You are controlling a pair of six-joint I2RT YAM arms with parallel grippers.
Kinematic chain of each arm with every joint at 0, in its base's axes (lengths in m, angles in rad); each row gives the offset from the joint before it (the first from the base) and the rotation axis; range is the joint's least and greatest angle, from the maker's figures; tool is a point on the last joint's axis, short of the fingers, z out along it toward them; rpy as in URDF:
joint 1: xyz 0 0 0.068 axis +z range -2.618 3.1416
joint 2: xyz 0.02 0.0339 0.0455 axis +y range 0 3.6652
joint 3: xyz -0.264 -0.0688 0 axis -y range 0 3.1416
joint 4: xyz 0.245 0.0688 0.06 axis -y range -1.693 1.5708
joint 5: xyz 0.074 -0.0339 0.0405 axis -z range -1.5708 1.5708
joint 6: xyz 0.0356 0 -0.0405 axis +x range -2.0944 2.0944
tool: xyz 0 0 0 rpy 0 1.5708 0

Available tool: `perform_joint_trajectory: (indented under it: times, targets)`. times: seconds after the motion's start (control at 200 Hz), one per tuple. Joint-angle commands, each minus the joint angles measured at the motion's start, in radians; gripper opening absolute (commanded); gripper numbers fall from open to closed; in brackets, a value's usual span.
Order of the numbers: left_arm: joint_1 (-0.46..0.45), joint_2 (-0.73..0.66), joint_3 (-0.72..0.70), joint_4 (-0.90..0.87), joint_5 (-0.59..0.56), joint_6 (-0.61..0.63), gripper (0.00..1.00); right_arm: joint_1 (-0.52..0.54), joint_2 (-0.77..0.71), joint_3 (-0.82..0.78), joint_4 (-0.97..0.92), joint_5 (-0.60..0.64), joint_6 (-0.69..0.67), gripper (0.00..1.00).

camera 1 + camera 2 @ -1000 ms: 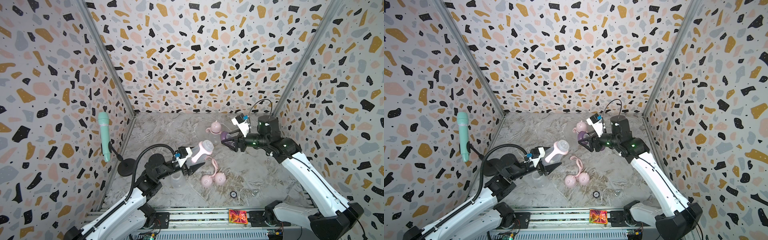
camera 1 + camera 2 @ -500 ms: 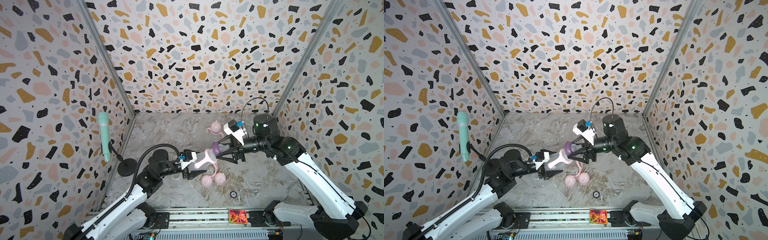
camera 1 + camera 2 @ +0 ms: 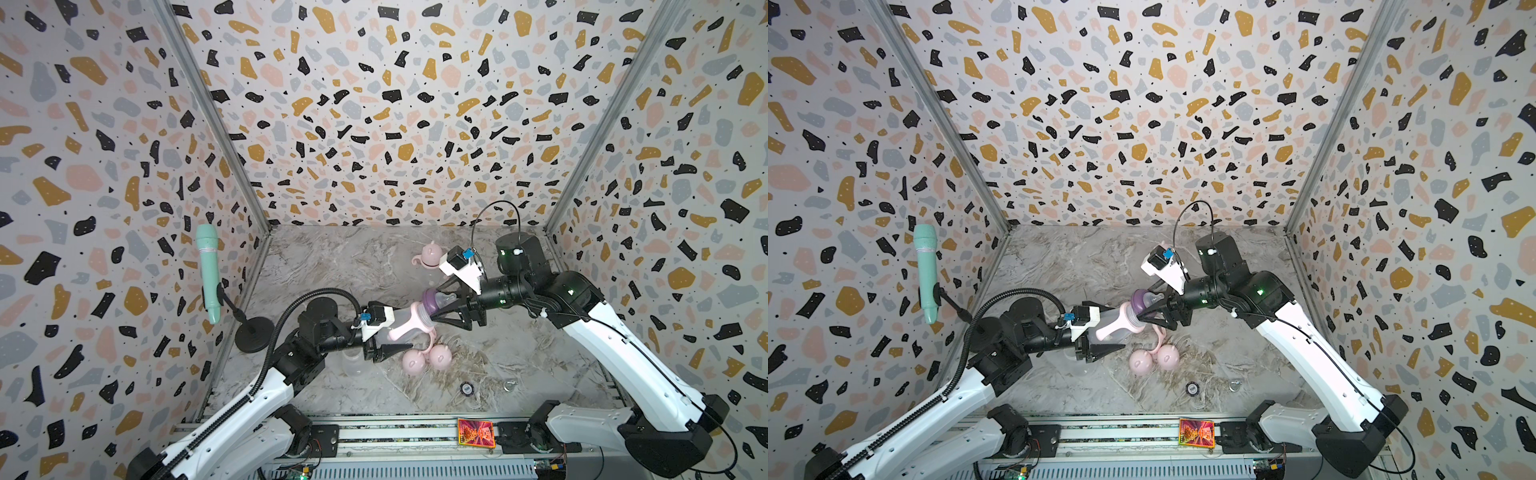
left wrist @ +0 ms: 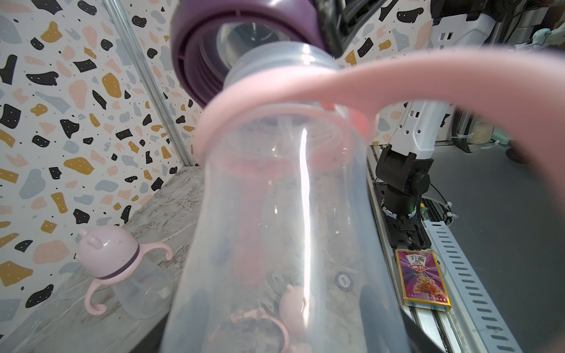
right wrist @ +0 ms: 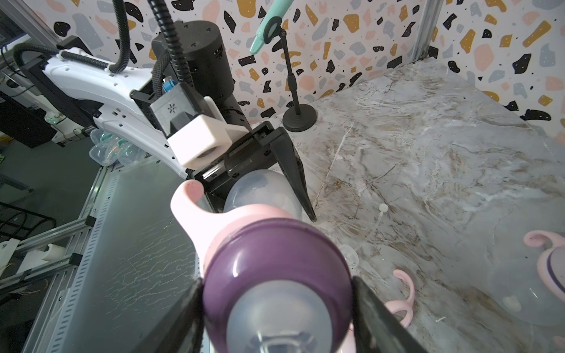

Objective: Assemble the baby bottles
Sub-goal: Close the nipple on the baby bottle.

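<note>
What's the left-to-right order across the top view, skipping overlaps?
In a top view: mint-green microphone → stand base → held bottle → purple collar → poker chip → small metal piece. Pink caps and rear bottle overlap the middle; omitted.

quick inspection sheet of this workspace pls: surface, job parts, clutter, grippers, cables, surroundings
surface: marble-look tabletop, no spills seen
job's things: clear bottle with pink handle ring held in the air; purple teat collar meeting its neck at a tilt; capped bottle standing at the back; two pink dome caps, a loose handle ring and a bare bottle body on the tabletop
clutter: mint-green microphone on a stand; round token; small metal ring; card pack on the front rail
grippers: left gripper shut on clear bottle; right gripper shut on purple teat collar
cables: black hose arching over the left arm; thin cable loop above the right wrist
surroundings: terrazzo-print walls on three sides
</note>
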Motion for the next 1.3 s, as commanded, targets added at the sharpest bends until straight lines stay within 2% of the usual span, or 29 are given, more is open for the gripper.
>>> perform_joint_trajectory:
  times: [0.0,0.541,0.711,0.851,0.931,1.126,1.297]
  targets:
    - [0.0,-0.002,0.041,0.045,0.022,0.016,0.0,0.009,-0.002,0.007,0.004,-0.053,-0.011,0.0]
    - [0.0,-0.014,0.042,0.086,0.066,-0.01,0.0,0.016,-0.023,-0.111,0.065,-0.104,0.009,0.0]
    - [0.0,-0.016,0.036,0.155,0.101,-0.045,0.0,0.005,-0.071,-0.218,0.261,-0.217,0.083,0.0]
    - [-0.001,-0.013,0.044,0.164,0.12,-0.055,0.0,0.025,-0.093,-0.269,0.362,-0.249,0.094,0.0]
    - [0.0,-0.013,0.05,0.158,0.124,-0.057,0.0,0.033,-0.098,-0.276,0.382,-0.247,0.092,0.0]
    - [0.0,-0.011,0.074,0.103,0.113,-0.023,0.0,0.082,-0.018,-0.221,0.249,-0.175,0.027,0.0]
    - [0.0,-0.005,0.092,0.07,0.12,-0.011,0.0,0.132,0.011,-0.23,0.235,-0.122,0.009,0.0]
